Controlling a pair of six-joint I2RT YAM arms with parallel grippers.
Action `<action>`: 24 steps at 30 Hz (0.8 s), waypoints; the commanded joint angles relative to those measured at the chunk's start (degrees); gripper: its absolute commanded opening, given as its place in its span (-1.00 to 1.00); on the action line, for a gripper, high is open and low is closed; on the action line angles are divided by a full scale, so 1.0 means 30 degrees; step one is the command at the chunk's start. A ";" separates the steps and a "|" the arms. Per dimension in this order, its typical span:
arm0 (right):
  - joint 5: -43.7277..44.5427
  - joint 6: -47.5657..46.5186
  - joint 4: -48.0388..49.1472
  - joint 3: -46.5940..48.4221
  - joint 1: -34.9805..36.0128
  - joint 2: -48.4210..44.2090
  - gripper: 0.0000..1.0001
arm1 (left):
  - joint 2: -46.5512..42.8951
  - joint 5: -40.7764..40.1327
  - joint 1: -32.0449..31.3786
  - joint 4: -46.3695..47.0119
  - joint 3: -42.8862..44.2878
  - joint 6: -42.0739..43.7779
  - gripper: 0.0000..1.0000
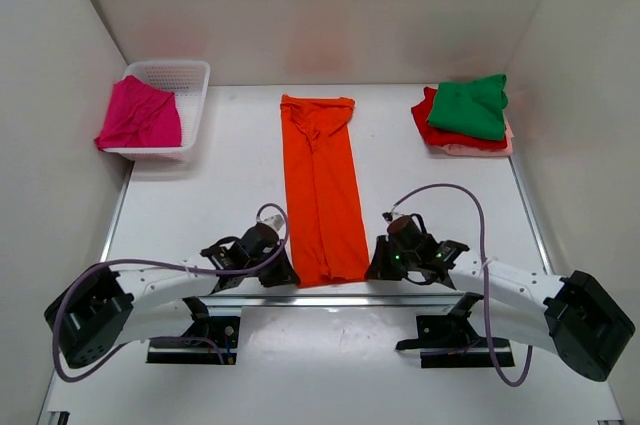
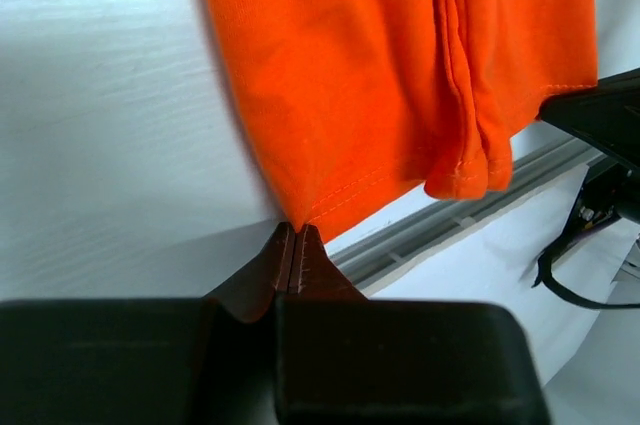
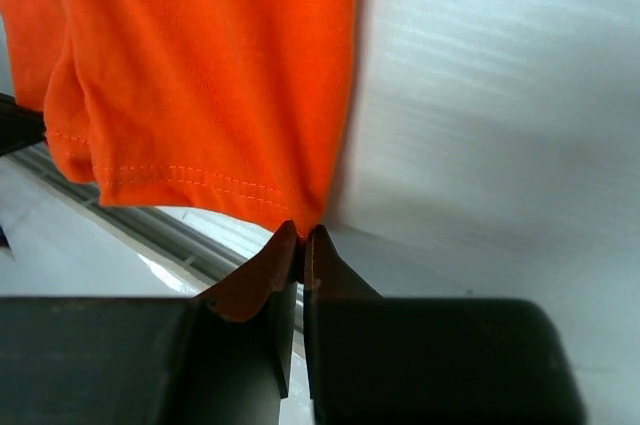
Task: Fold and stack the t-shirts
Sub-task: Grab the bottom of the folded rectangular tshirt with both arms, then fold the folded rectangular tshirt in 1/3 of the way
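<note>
Orange t-shirt (image 1: pixel 320 195): lies flat as a long, narrow strip down the middle of the worktop (image 1: pixel 230 195). Its sides are folded in, the neck end is far from the arms, and the hem is at the near edge.
Hem: the two near corners sit one beside each gripper. In the left wrist view a folded-in layer shows as a second stitched edge beside the corner.
Left gripper (image 2: pixel 296 230): low at the near left corner of the orange t-shirt, with its jaws clenched on the tip of that corner. The dark fingers (image 2: pixel 283 255) are pressed together with no gap visible.
Right gripper (image 3: pixel 303 233): low at the near right corner of the hem. Its jaws are pinched on the cloth where the stitched edge meets the side fold, with only a thin slit between them.
Arms: both reach inward from the near edge of the worktop and mirror each other on either side of the strip.
Magenta t-shirt (image 1: pixel 140 115): bunched in the white basket (image 1: pixel 192 75) at the far left, spilling over its left rim.
Stack at far right: the green t-shirt (image 1: pixel 472 107) lies folded on top and the red t-shirt (image 1: pixel 438 133) is under it. The pale pink t-shirt (image 1: pixel 482 150) is at the bottom, showing only as a thin edge.
Rail (image 2: pixel 450 227): a grey metal strip runs along the near edge of the worktop, just under the hem.
</note>
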 commanded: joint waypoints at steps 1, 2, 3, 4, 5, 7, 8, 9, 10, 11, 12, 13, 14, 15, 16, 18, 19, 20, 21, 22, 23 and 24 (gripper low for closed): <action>-0.0569 -0.0094 -0.0574 -0.0465 -0.0022 -0.0943 -1.00 | -0.1659 0.0081 0.0180 -0.1763 -0.0533 0.0454 -1.00; -0.0569 -0.0064 -0.0604 -0.0523 0.0009 -0.1147 -1.00 | -0.2126 0.0025 0.0034 -0.2202 -0.0708 0.0397 -1.00; -0.0511 0.0139 -0.0836 -0.0640 0.0357 -0.1294 -1.00 | -0.2537 -0.0063 0.0033 -0.2410 -0.0826 0.0309 -1.00; -0.0424 0.0315 -0.0896 -0.0844 0.0621 -0.1528 -1.00 | -0.2686 0.0052 -0.0141 -0.2847 -0.1146 0.0308 -1.00; -0.0452 0.0549 -0.1013 -0.1078 0.0711 -0.1733 -1.00 | -0.3036 0.0285 -0.0143 -0.2996 -0.1352 0.0192 -1.00; -0.0539 0.0785 -0.1043 -0.1488 0.1121 -0.2317 -0.99 | -0.4088 0.0754 -0.0113 -0.3086 -0.2374 -0.0276 -1.00; -0.0540 0.0989 -0.1014 -0.1665 0.1093 -0.2379 -1.00 | -0.4297 0.0466 -0.0114 -0.3144 -0.2554 -0.0394 -1.00; -0.0859 0.0817 -0.0956 -0.1956 0.1093 -0.2583 -1.00 | -0.4937 0.0609 -0.0056 -0.3231 -0.2991 -0.0453 -1.00; -0.1210 0.0815 -0.0868 -0.2017 0.0919 -0.2817 -1.00 | -0.5494 0.0813 0.0177 -0.3319 -0.3343 -0.0715 -1.00; -0.1272 0.0844 -0.0868 -0.2018 0.0946 -0.2935 -1.00 | -0.5848 0.0902 0.0121 -0.3407 -0.3405 -0.0804 -1.00; -0.1360 0.0670 -0.0810 -0.1960 0.1033 -0.2820 -1.00 | -0.6287 0.1048 0.0208 -0.3437 -0.3550 -0.0921 -1.00; -0.1477 0.0582 -0.1012 -0.1959 0.1121 -0.2819 -0.99 | -0.6610 0.1078 0.0238 -0.3611 -0.3436 -0.0951 -1.00; -0.1681 0.0378 -0.1130 -0.1524 0.1267 -0.2819 -1.00 | -0.6729 0.1137 0.0354 -0.4077 -0.3231 -0.0952 -1.00; -0.1770 0.0463 -0.1131 -0.1143 0.1385 -0.2703 -0.99 | -0.6818 0.1224 0.0384 -0.4430 -0.2939 -0.0749 -1.00; -0.1829 0.0087 -0.1595 -0.0878 0.1241 -0.2557 -1.00 | -0.6876 0.1428 0.0384 -0.4636 -0.2298 -0.0631 -1.00; -0.2063 -0.0355 -0.2183 0.0378 0.1181 -0.2264 -1.00 | -0.6877 0.1547 0.1025 -0.5339 -0.1390 -0.0338 -1.00; -0.2586 -0.0879 -0.2360 0.0674 0.0775 -0.2117 -1.00 | -0.6964 0.1983 0.1290 -0.5341 -0.0891 -0.0133 -1.00; -0.2910 -0.1435 -0.2710 0.1431 0.0278 -0.1942 -0.99 | -0.6936 0.2364 0.2047 -0.5312 -0.0509 0.0101 -1.00; -0.3145 -0.1818 -0.2829 0.2164 0.0012 -0.1650 -1.00 | -0.6878 0.2658 0.2634 -0.5399 -0.0128 0.0277 -1.00; -0.3467 -0.2489 -0.3411 0.2664 -0.0542 -0.1154 -1.00 | -0.6645 0.3067 0.3510 -0.5255 0.0369 0.0627 -1.00; -0.3934 -0.3423 -0.3909 0.3540 -0.1186 -0.0569 -1.00 | -0.6382 0.3419 0.3954 -0.5370 0.1215 0.1036 -1.00; -0.4287 -0.4129 -0.4059 0.4418 -0.1656 -0.0215 -1.00 | -0.6147 0.3625 0.4945 -0.5516 0.1543 0.1418 -1.00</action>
